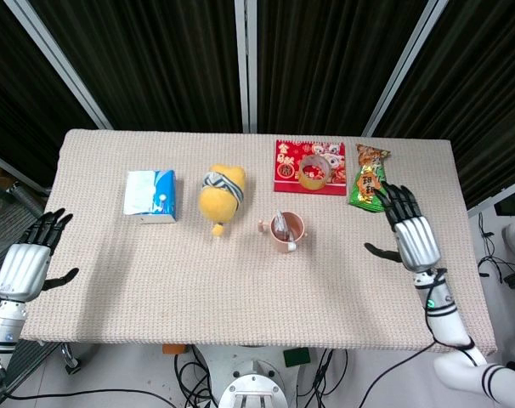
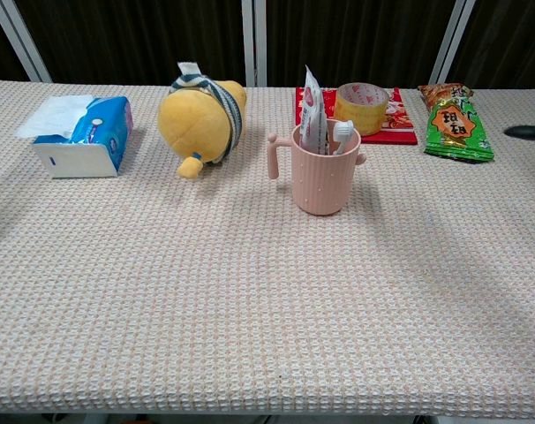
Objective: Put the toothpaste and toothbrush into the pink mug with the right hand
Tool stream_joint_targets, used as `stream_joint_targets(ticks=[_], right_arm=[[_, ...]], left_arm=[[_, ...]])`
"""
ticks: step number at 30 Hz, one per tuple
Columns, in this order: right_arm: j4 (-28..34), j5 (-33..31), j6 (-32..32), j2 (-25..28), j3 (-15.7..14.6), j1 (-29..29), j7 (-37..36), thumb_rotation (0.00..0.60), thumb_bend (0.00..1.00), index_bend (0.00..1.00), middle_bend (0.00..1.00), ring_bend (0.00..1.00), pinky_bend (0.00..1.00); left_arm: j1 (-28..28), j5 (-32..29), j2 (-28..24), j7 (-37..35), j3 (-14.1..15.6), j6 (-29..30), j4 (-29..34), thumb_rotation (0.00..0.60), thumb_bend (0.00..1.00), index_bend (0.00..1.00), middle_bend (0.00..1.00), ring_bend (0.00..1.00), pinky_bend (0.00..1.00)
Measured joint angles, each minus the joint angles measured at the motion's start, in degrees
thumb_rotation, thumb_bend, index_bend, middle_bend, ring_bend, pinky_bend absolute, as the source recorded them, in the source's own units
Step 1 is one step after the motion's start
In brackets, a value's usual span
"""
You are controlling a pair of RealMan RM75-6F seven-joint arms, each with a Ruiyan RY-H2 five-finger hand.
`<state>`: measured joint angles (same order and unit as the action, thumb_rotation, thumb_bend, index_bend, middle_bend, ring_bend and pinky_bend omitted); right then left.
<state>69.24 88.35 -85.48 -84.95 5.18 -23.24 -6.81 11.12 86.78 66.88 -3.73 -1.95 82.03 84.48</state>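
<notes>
A pink mug (image 2: 323,175) with a dotted surface and a small handle on its left stands near the middle of your table (image 1: 240,280). Inside it you have one toothpaste (image 2: 312,113) tube, white with red and blue print, standing upright and rising above the rim. Beside it in the same mug leans one white toothbrush (image 2: 342,135), its bristled head just above the rim.

Your right hand (image 1: 408,231) is released, fingers spread, holding nothing, hovering over the right side of the table, well apart from the mug. Your left hand (image 1: 28,263) is also released with fingers apart, off the table's left edge.

Elsewhere on the cloth you have one blue tissue pack (image 2: 82,134) at the left, one yellow plush toy (image 2: 202,117) beside the mug's left, one roll of tape (image 2: 361,108) resting on one red packet (image 1: 289,161) behind the mug, and one green snack bag (image 2: 453,123) to the right.
</notes>
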Motion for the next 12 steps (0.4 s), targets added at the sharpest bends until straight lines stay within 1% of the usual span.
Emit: stream_joint_targets(ticks=[1,3,4,6,8,12], right_arm=[[0.95,-0.8,-0.78,1.23,-0.62,1.73,3.38,0.6,0.18,0.0,0.0,0.0,0.0],[2.26,-2.38,-1.94,3.22,-1.59,4.88,6.73,0.6,0.18,0.0,0.0,0.0,0.0],[3.03,-3.64,-2.65,4.56,-2.24,7.56,7.81,0.6,0.18,0.0,0.0,0.0,0.0],[3.98,-5.41,-3.49,6.44,-3.13,11.77,7.75,0.6,0.18,0.0,0.0,0.0,0.0],[4.96,-7.45,-4.13,8.83,-4.09,15.91,5.55,0.6,0.18,0.0,0.0,0.0,0.0],[5.6,-8.7,-4.68,10.98,-4.59,18.08,3.12,0.6,0.18,0.0,0.0,0.0,0.0]], left_arm=[[-0.34,-0.01,0.0,0.14,0.15,0.28,0.14,0.599,0.15,0.04,0.03,0.04,0.18],[-1.15,0.0,0.11,0.48,0.73,0.67,0.28,0.597,0.15,0.04,0.03,0.04,0.18],[-1.48,0.02,0.18,0.62,1.03,0.79,0.26,0.596,0.15,0.04,0.03,0.04,0.18],[-2.13,0.08,0.37,0.95,1.65,0.96,0.06,0.594,0.15,0.03,0.03,0.04,0.18],[-2.53,0.09,0.48,1.04,1.85,1.18,-0.01,0.592,0.15,0.03,0.03,0.04,0.18],[-3.18,0.33,0.66,0.91,1.89,2.12,-0.04,0.579,0.15,0.03,0.03,0.04,0.18]])
